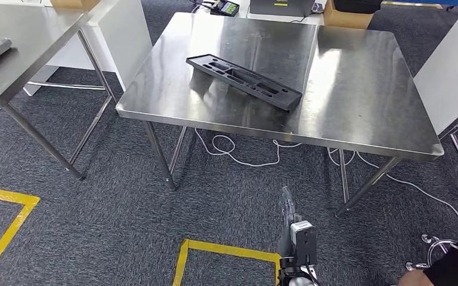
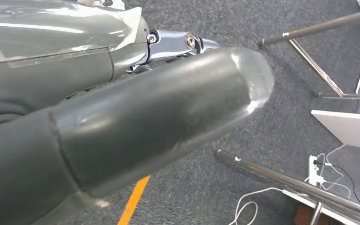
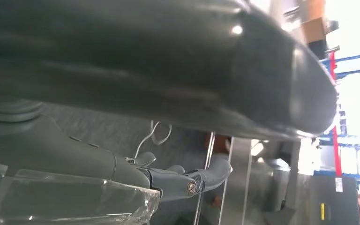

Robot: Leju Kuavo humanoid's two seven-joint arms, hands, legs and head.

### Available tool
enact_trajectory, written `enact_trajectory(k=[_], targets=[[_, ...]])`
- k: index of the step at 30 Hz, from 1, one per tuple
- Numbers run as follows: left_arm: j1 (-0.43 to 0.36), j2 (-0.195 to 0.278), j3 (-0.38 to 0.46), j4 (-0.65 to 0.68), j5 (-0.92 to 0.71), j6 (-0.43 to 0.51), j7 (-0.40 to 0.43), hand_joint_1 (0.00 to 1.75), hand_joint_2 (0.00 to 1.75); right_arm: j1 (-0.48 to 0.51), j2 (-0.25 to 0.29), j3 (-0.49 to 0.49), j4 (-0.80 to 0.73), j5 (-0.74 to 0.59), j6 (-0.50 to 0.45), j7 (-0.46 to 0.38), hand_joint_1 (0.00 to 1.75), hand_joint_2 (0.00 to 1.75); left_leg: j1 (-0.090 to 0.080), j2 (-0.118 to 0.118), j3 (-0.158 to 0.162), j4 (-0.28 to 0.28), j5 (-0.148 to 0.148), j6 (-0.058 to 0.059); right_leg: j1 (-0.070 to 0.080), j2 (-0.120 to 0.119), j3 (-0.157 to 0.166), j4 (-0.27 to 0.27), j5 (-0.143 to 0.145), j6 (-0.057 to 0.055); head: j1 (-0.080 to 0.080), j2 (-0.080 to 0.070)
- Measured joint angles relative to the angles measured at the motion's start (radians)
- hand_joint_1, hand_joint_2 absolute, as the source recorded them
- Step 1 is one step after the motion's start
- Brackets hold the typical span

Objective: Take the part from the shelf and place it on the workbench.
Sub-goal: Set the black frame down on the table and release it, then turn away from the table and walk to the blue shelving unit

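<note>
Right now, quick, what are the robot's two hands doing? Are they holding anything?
Left hand: holds nothing that shows; open or closed cannot be told.
Right hand: holds nothing that shows; open or closed cannot be told.

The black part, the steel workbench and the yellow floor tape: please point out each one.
black part [image 1: 244, 81], head view, middle of its top face
steel workbench [image 1: 358, 89], head view, bare top
yellow floor tape [image 1: 229, 249], head view, near strip

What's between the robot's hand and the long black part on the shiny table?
In the head view: grey carpet, a white cable looping on it, then the table's bare steel front edge before the black part. The hand hangs low.
</note>
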Motion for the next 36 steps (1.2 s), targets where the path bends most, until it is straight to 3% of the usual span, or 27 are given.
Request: enact_trajectory(k=[1,2,4,6,7,9,10,12,14,15,16,17,19,21,23,26,27,30,31,32,33,34,36], targets=[[0.000,0.000,0.000,-0.001,0.000,0.000,0.000,0.00,0.00,-0.003,0.000,0.002,0.013,0.018,-0.016,-0.005,0.00,0.00,0.004,0.000,0.012,0.016,0.014,-0.004,0.000,-0.001,-0.011,0.002,0.009,0.003,0.000,0.000],[0.000,0.000,-0.001,-0.002,0.001,-0.001,0.000,0.00,0.00,-0.009,0.000,0.005,0.033,0.035,-0.032,-0.011,0.00,0.00,0.010,0.000,0.039,-0.002,0.041,-0.007,-0.001,-0.001,-0.023,0.005,0.017,0.007,0.000,0.000],[-0.002,0.000,-0.008,-0.007,0.002,0.000,0.000,0.00,0.00,-0.030,-0.001,0.010,0.094,0.054,-0.050,-0.025,0.00,0.00,0.019,0.000,0.132,-0.115,0.083,-0.014,-0.001,0.001,-0.046,0.020,0.028,0.016,-0.001,0.000],[-0.006,0.001,-0.018,-0.011,0.003,0.002,0.000,0.00,0.00,-0.055,-0.001,0.012,0.167,0.056,-0.054,-0.048,0.00,0.00,0.018,-0.005,0.197,-0.216,0.081,-0.013,0.001,0.001,-0.065,0.037,0.036,0.027,0.000,0.000],[-0.007,0.002,-0.023,-0.012,0.003,0.004,0.000,0.00,0.00,-0.068,-0.002,0.012,0.208,0.056,-0.058,-0.061,0.00,0.00,0.014,-0.008,0.205,-0.237,0.073,-0.009,0.002,0.001,-0.074,0.042,0.041,0.035,0.000,0.000],[-0.006,0.004,-0.032,-0.013,0.003,0.011,0.000,0.00,0.00,-0.092,-0.005,0.014,0.296,0.057,-0.070,-0.079,0.00,0.00,0.012,-0.007,0.194,-0.249,0.074,0.006,0.002,0.001,-0.088,0.050,0.048,0.052,0.002,0.000],[-0.007,0.005,-0.037,-0.013,0.004,0.015,0.000,0.00,0.00,-0.102,-0.008,0.014,0.342,0.057,-0.080,-0.084,0.00,0.00,0.011,-0.005,0.186,-0.254,0.079,0.018,0.002,0.002,-0.101,0.064,0.037,0.055,0.003,0.000],[-0.007,0.007,-0.047,-0.013,0.007,0.023,0.000,0.00,0.00,-0.117,-0.015,0.013,0.422,0.050,-0.098,-0.088,0.00,0.00,0.010,-0.003,0.162,-0.259,0.099,0.045,0.001,0.005,-0.139,0.144,-0.030,0.047,0.009,0.000],[-0.006,0.009,-0.051,-0.013,0.010,0.029,0.000,0.00,0.00,-0.129,-0.022,0.007,0.495,0.039,-0.108,-0.090,0.00,0.00,0.001,-0.001,0.135,-0.258,0.119,0.058,0.000,0.007,-0.179,0.271,-0.103,0.037,0.013,0.000],[-0.005,0.010,-0.051,-0.013,0.012,0.030,0.000,0.00,0.00,-0.132,-0.026,0.003,0.526,0.035,-0.111,-0.091,0.00,0.00,-0.002,-0.001,0.121,-0.257,0.130,0.060,0.000,0.008,-0.187,0.321,-0.117,0.039,0.013,0.000],[-0.005,0.010,-0.052,-0.013,0.012,0.031,0.000,0.00,0.00,-0.134,-0.029,-0.001,0.552,0.032,-0.113,-0.091,0.00,0.00,-0.005,0.000,0.107,-0.257,0.141,0.061,0.000,0.008,-0.180,0.341,-0.111,0.045,0.013,0.000],[-0.004,0.011,-0.053,-0.012,0.013,0.031,0.000,0.00,0.00,-0.135,-0.032,-0.004,0.574,0.031,-0.115,-0.092,0.00,0.00,-0.007,0.000,0.093,-0.257,0.152,0.060,0.001,0.008,-0.156,0.325,-0.090,0.053,0.013,0.000],[-0.004,0.011,-0.057,-0.011,0.013,0.031,0.000,0.00,0.00,-0.141,-0.036,-0.008,0.607,0.026,-0.115,-0.093,0.00,0.00,-0.009,0.000,0.071,-0.256,0.173,0.055,0.002,0.008,-0.060,0.202,-0.054,0.059,0.013,0.000],[-0.003,0.011,-0.059,-0.011,0.014,0.030,0.000,0.00,0.00,-0.152,-0.037,-0.012,0.634,0.016,-0.110,-0.094,0.00,0.00,-0.012,0.000,0.061,-0.255,0.188,0.047,0.007,0.008,0.040,0.057,-0.061,0.051,0.014,0.000],[-0.002,0.011,-0.059,-0.010,0.014,0.030,0.000,0.00,0.00,-0.158,-0.037,-0.014,0.647,0.009,-0.105,-0.094,0.00,0.00,-0.014,0.000,0.059,-0.254,0.194,0.043,0.012,0.008,0.078,-0.001,-0.075,0.045,0.014,0.000],[-0.002,0.011,-0.059,-0.009,0.014,0.029,0.000,0.00,0.00,-0.161,-0.038,-0.019,0.661,0.003,-0.099,-0.094,0.00,0.00,-0.014,0.001,0.059,-0.256,0.199,0.040,0.014,0.009,0.071,0.000,-0.074,0.042,0.012,0.000],[0.001,0.011,-0.059,-0.009,0.014,0.029,0.000,0.00,0.00,-0.162,-0.037,-0.026,0.684,-0.005,-0.093,-0.094,0.00,0.00,-0.011,0.001,0.056,-0.250,0.195,0.034,0.010,0.007,0.062,0.000,-0.065,0.034,0.011,0.000],[0.008,0.012,-0.058,-0.001,0.019,0.035,0.000,0.00,0.00,-0.169,-0.028,-0.043,0.769,-0.011,-0.080,-0.094,0.00,0.00,0.000,-0.002,0.005,-0.039,0.036,0.005,0.003,0.002,0.004,0.004,-0.009,-0.002,0.002,0.000],[0.008,0.012,-0.058,0.001,0.021,0.038,0.000,0.00,0.00,-0.172,-0.025,-0.043,0.783,-0.007,-0.080,-0.094,0.00,0.00,0.004,-0.002,0.001,0.025,0.002,-0.001,0.005,0.001,-0.014,0.006,0.006,-0.005,0.001,0.000],[0.008,0.012,-0.058,0.002,0.021,0.040,0.000,0.00,0.00,-0.175,-0.023,-0.043,0.791,-0.004,-0.081,-0.094,0.00,0.00,0.007,-0.002,0.022,0.020,0.023,-0.003,0.005,0.001,-0.025,0.010,0.013,-0.001,0.001,0.000],[0.007,0.012,-0.058,0.003,0.022,0.042,0.000,0.00,0.00,-0.179,-0.022,-0.043,0.798,-0.001,-0.083,-0.094,0.00,0.00,0.010,-0.002,0.060,-0.020,0.052,-0.005,0.004,0.001,-0.037,0.016,0.019,0.003,0.001,0.000],[0.006,0.012,-0.058,0.004,0.022,0.043,0.000,0.00,0.00,-0.183,-0.020,-0.043,0.804,0.000,-0.085,-0.092,0.00,0.00,0.012,-0.002,0.109,-0.086,0.070,-0.006,0.003,0.001,-0.049,0.024,0.023,0.007,0.000,0.000],[0.003,0.012,-0.058,0.005,0.022,0.044,0.000,0.00,0.00,-0.194,-0.018,-0.044,0.816,0.003,-0.092,-0.085,0.00,0.00,0.010,-0.004,0.187,-0.205,0.075,-0.004,0.005,0.001,-0.067,0.040,0.029,0.016,0.001,0.000]])
